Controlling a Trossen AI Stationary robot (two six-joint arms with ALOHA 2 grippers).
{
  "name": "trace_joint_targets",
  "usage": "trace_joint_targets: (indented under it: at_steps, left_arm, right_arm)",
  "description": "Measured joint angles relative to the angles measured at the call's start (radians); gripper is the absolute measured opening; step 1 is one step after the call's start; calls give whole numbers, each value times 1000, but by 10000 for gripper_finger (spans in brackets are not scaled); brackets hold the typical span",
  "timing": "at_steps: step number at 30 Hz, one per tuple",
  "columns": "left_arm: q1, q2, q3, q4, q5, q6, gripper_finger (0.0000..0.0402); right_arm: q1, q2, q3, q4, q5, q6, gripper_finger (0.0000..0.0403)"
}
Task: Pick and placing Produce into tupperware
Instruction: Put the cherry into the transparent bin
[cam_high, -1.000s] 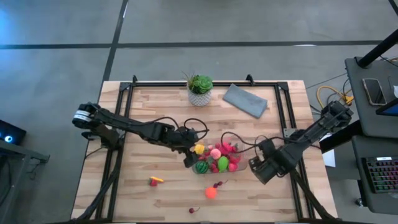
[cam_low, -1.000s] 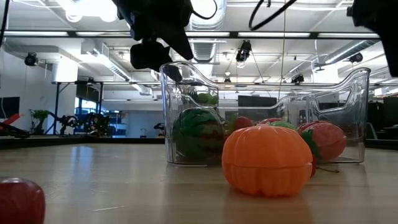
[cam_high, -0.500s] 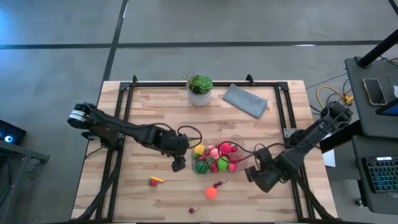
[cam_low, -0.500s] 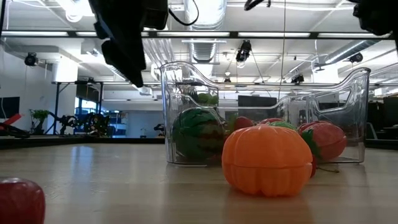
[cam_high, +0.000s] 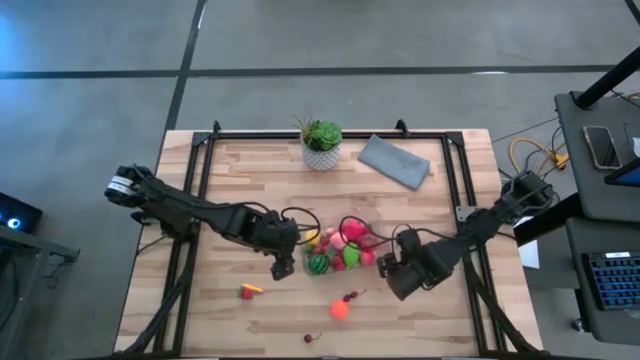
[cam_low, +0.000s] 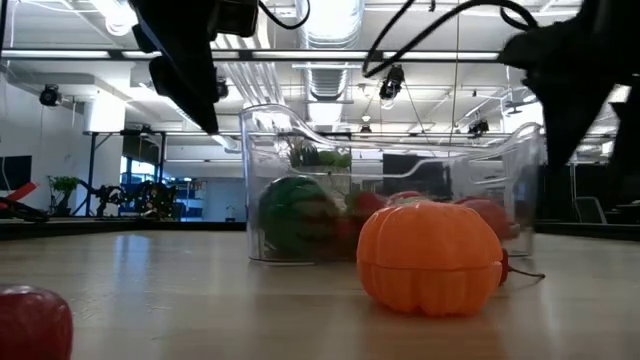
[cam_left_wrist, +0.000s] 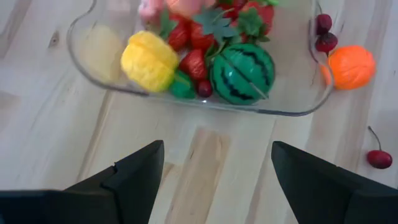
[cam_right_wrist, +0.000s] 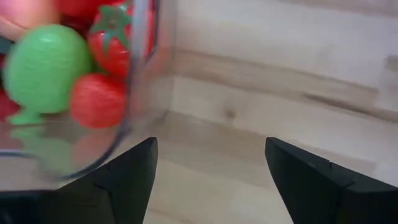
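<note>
The clear tupperware (cam_high: 338, 250) sits mid-table on its base, holding a striped melon (cam_left_wrist: 241, 73), a yellow fruit (cam_left_wrist: 148, 60), strawberries and a green fruit (cam_right_wrist: 43, 68). An orange pumpkin (cam_high: 340, 309), cherries (cam_high: 350, 296), a single cherry (cam_high: 312, 338) and a red-and-yellow piece (cam_high: 248, 291) lie loose on the near part of the table. My left gripper (cam_high: 282, 264) hangs open above bare wood, just left of the tupperware's left end (cam_left_wrist: 93, 68). My right gripper (cam_high: 390, 272) is open at the tupperware's right end. My right gripper points steeply down from the table's right, open, with one finger (cam_right_wrist: 124, 180) at the tupperware's right end wall (cam_right_wrist: 134, 68). The wall meets the finger below the picture's edge, so I cannot tell for certain that they touch. The tupperware stays flat on the table.
A potted plant (cam_high: 322, 143) and a folded grey cloth (cam_high: 394, 160) stand near the far edge. Black rails (cam_high: 200, 190) run along both table sides. The pumpkin (cam_low: 430, 255) sits right in front of the tupperware on the near side. Bare wood lies to the left and far right.
My left gripper drew back from over the tupperware's left end toward the table's left and near edge. My right gripper moved left up to the tupperware's right end. The tupperware, with its produce, slid a short way left along the table.
</note>
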Motion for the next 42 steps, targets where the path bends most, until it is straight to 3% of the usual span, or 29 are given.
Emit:
trace_joint_targets:
  at_steps: [5, 8, 13, 18, 22, 25, 33, 39, 42]
  left_arm:
    - [-14, -3, 0, -47, 0, -1, 283]
    - [-21, -3, 0, -73, 0, -1, 283]
    - [-37, -8, -1, -89, 0, -24, 283]
    - [-71, -18, -1, -90, -2, -27, 283]
    - [-105, -24, -1, -95, -3, -27, 283]
    - [-128, -26, 0, -111, -4, -34, 283]
    - [-178, -26, -1, -143, -27, -83, 283]
    - [-201, -26, -1, -142, -41, -142, 283]
    - [-206, -26, -2, -141, -56, -157, 283]
  right_arm:
    - [14, 4, 72, 44, 22, -155, 278]
    - [50, 4, 131, 183, -27, -361, 274]
    - [93, 18, 193, 371, -51, -541, 268]
    - [126, 108, 238, 365, -65, -706, 259]
    - [139, 231, 295, 364, -182, -873, 252]
    - [132, 331, 362, 354, -208, -986, 248]
    - [112, 476, 546, 123, -109, -1079, 228]
    - [100, 478, 558, 46, -50, -1055, 215]
    - [83, 475, 558, 47, -46, -1155, 215]
